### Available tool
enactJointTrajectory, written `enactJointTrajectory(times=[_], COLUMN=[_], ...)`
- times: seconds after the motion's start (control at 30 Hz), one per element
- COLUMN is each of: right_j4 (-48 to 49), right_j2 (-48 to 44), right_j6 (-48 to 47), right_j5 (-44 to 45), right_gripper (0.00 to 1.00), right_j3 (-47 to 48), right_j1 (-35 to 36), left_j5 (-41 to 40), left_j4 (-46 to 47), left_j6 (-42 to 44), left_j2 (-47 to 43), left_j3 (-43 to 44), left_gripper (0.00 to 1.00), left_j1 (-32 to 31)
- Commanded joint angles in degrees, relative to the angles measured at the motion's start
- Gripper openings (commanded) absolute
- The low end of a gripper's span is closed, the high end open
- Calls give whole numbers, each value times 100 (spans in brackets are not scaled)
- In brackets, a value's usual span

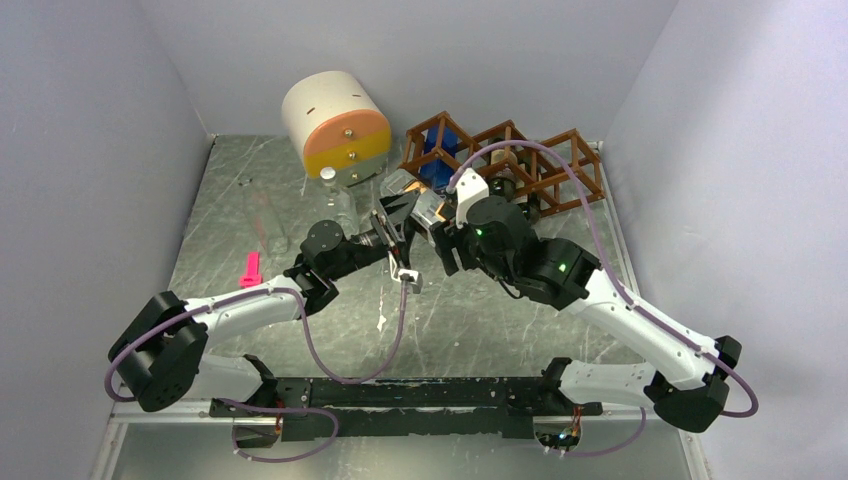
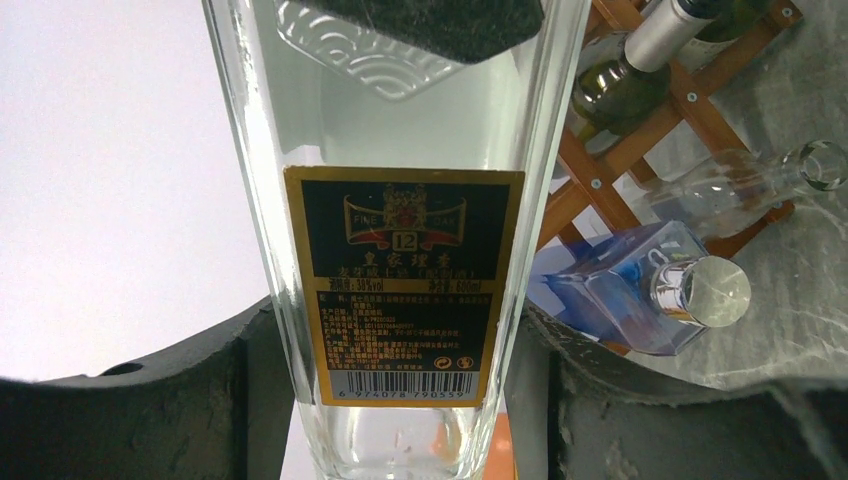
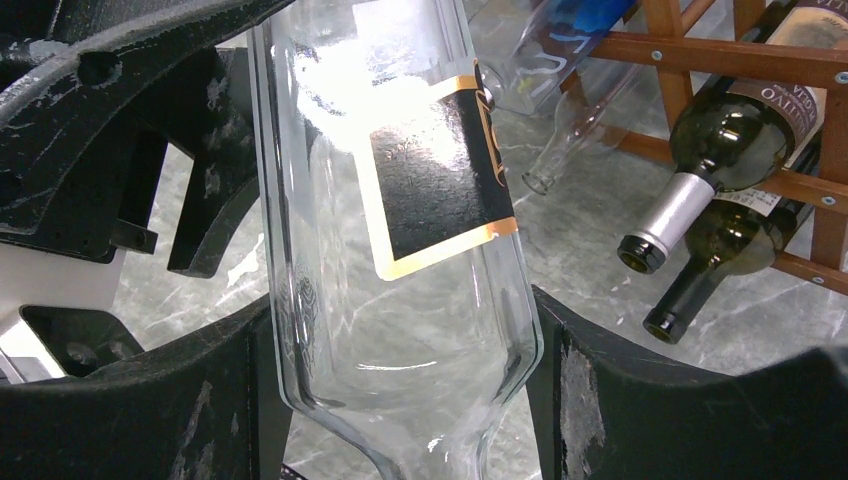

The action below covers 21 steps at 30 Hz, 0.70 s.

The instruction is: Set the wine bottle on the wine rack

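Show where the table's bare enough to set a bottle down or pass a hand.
Bare: near centre of the table, between left arm, right arm and base rail; also between wine rack and right arm. Crowded: back middle, where drawer unit, wine rack, left gripper and right gripper meet on the clear bottle.

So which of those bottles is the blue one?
The square blue bottle with the clear stopper, lying in the wine rack; the rest are clear or dark green.

table (image 1: 480, 320): grey marbled | on it: wine rack (image 1: 520, 150), round drawer unit (image 1: 335, 125), pink piece (image 1: 250, 268)
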Motion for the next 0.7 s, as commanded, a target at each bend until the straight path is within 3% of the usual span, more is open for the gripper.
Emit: enactJointTrajectory(times=[0.0,0.17,0.23,0.3,0.4,0.43,0.53,0.57,0.6,0.63,0.67], right_j4=[774,845,879,882,895,901,924,936,957,968,966], right_j2=[161,164,160,163,140,119,42,11,-27,-63,-96], right_j6=[72,81,66,56,94,103,164,186,213,244,278], right_j5=[-157,-183,-239,-284,-226,-164,56,122,209,343,408], right_gripper=[72,75,71,51,10,0,0,0,0,0,0], right_j3=[-47,-83,-92,-67,-57,-53,-41,-39,-46,-46,-47], right_j1=[29,28,28,28,26,32,28,28,30,22,23], left_j5=[404,277,251,247,216,171,99,62,33,5,-24], left_j4=[683,626,655,619,523,530,573,543,460,367,301], left_j6=[-113,-157,-233,-284,-463,-631,-1019,-1130,-1202,-1288,-1386], left_j2=[-311,-292,-291,-280,-252,-247,-238,-233,-230,-222,-220], left_j3=[465,491,498,533,577,582,545,533,539,540,549], left_gripper=[7,7,7,7,12,20,65,75,94,100,99], left_j1=[-219,-225,-220,-225,-218,-219,-222,-217,-218,-219,-217])
